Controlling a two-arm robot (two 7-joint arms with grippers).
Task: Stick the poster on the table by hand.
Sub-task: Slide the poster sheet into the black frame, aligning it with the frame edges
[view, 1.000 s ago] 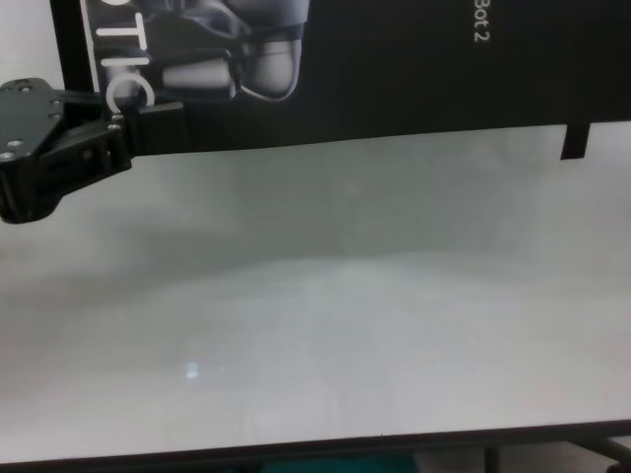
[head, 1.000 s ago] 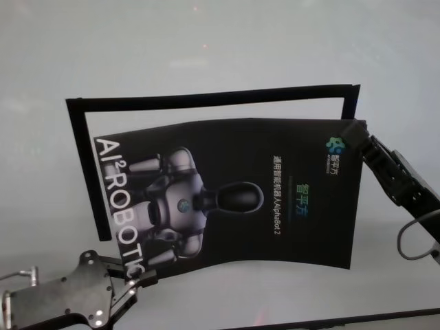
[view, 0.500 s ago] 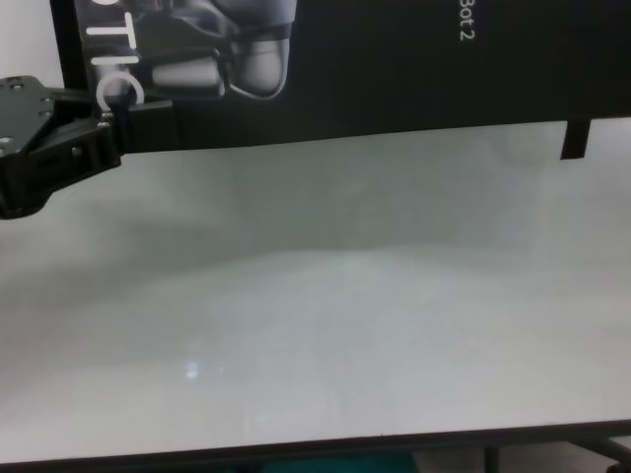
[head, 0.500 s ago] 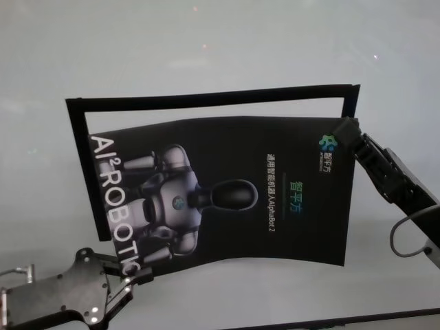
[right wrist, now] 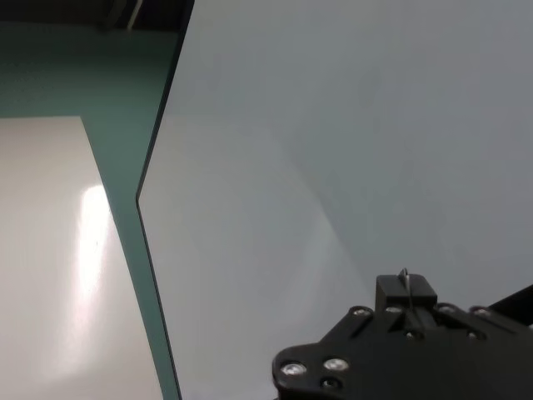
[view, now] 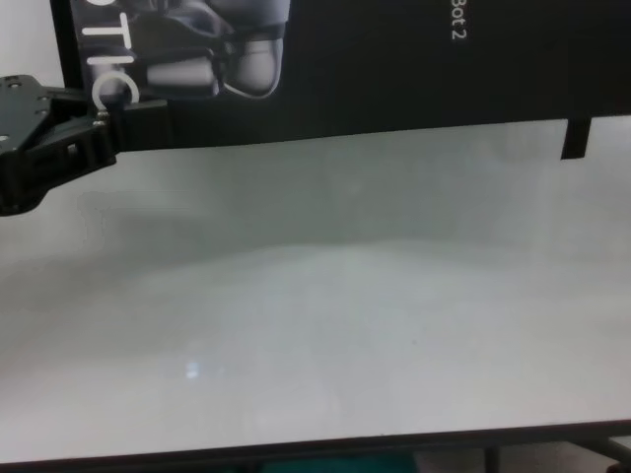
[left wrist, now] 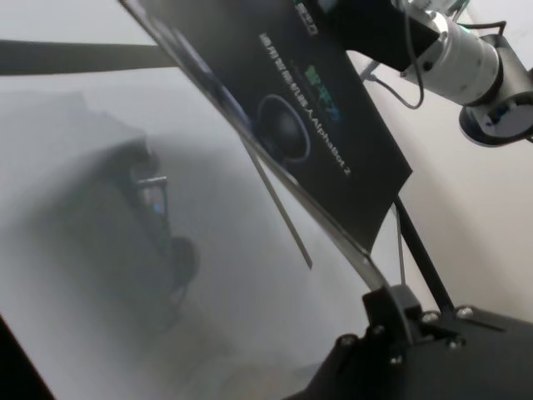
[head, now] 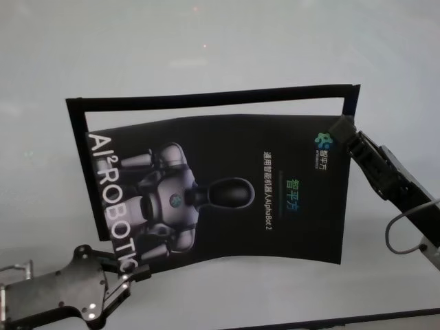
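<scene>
The poster point(head: 227, 192), a black glossy sheet with a silver robot picture and white letters, hangs slightly bowed above the pale table point(head: 206, 55). My left gripper point(head: 137, 270) is shut on its near left corner by the letters; it also shows in the chest view point(view: 104, 116) and the left wrist view point(left wrist: 391, 300). My right gripper point(head: 339, 129) is shut on the far right corner; in the right wrist view point(right wrist: 405, 287) it pinches the sheet's thin edge. The poster shows at a slant in the left wrist view point(left wrist: 333, 142) and across the top of the chest view point(view: 394, 59).
Thin black frame bars point(head: 206, 98) lie on the table behind and to the left of the poster, with a short stub at the right point(view: 577, 138). The table's dark front edge point(view: 315, 455) runs below. A teal floor point(right wrist: 125, 192) lies beyond the table's side edge.
The poster and both grippers have shifted to the left and a little farther from me. Both grips on its corners are unchanged.
</scene>
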